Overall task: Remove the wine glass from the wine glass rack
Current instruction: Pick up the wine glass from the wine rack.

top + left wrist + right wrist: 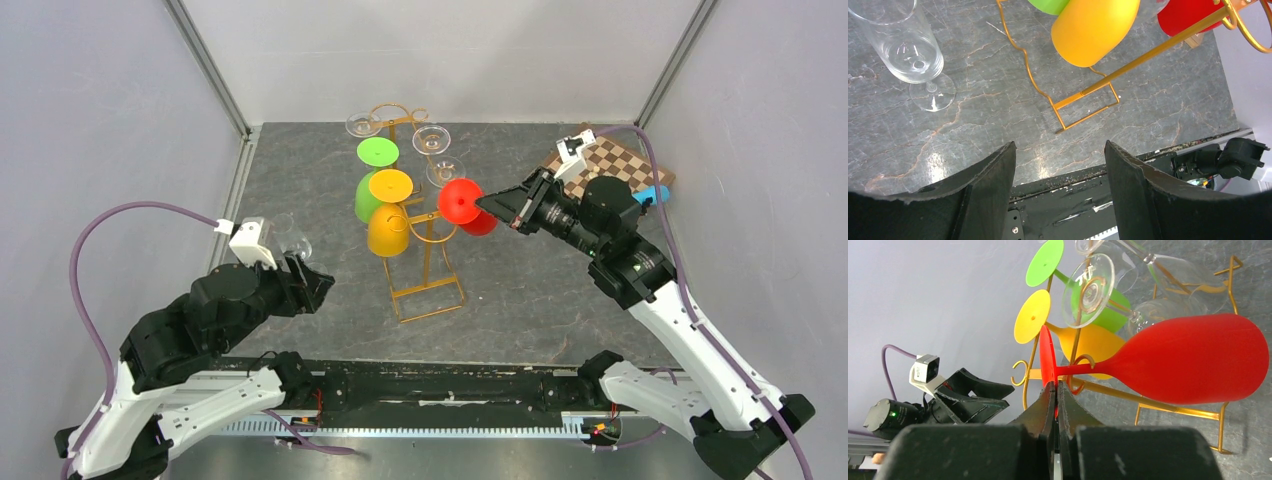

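Observation:
The gold wire wine glass rack (430, 292) stands mid-table, also in the left wrist view (1083, 93) and the right wrist view (1168, 407). A red wine glass (478, 222) hangs upside down on its right side, its stem by a curled hook. My right gripper (492, 206) is shut on the edge of the red glass's foot disc; in the right wrist view the gripper (1056, 386) pinches the foot of the red glass (1193, 357). My left gripper (320, 285) is open and empty near the table's front left (1060, 150).
Yellow (388, 225), green (368, 195) and clear (432, 140) glasses hang on the rack. A clear glass (290, 240) stands upright on the table just beyond my left gripper (903, 45). A checkered board (612, 160) and a blue object (655, 193) lie at the back right.

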Motion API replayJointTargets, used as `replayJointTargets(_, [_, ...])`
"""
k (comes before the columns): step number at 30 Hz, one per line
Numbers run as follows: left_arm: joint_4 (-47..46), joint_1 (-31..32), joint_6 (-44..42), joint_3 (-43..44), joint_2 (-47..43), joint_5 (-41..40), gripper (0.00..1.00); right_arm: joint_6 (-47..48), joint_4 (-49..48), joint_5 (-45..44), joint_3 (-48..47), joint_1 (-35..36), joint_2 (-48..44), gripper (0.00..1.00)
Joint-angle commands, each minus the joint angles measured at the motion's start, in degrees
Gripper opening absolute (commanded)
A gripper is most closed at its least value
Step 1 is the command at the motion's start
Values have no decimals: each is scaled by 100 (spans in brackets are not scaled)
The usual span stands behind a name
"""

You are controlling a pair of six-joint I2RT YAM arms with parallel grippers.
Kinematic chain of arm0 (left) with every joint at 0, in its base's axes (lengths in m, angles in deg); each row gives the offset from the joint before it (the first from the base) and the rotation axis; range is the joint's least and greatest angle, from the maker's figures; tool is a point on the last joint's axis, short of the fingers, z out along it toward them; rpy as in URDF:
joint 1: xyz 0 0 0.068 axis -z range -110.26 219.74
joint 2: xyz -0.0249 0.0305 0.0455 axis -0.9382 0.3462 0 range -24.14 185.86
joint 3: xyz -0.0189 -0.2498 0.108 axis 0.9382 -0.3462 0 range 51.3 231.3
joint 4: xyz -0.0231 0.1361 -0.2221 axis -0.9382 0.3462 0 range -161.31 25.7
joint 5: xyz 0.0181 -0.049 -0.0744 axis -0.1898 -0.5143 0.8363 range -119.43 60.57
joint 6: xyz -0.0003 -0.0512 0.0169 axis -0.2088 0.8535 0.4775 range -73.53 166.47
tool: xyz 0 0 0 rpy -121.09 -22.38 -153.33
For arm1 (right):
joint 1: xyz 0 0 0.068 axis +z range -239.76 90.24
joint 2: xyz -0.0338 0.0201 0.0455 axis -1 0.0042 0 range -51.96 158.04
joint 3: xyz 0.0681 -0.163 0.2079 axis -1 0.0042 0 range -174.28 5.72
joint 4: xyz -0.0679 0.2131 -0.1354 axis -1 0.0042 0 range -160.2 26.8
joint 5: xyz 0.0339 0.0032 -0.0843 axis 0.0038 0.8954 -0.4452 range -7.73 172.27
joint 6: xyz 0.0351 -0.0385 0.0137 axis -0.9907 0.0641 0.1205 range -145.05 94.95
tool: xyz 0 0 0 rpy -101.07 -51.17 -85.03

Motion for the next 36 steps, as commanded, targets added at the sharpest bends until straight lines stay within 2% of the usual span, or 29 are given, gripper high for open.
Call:
replayJointTargets(1, [-90,24,45,178,103,-181,72,-131,-322,-42,80,-103,-169,0])
replayJointTargets(10, [-96,24,70,156,38,-242,72,-249,-461,61,241,-235,-358,0])
replayJointTargets(36, [-95,25,167,92,-23,-181,71,-749,-559,-656,502,-315,-704,0])
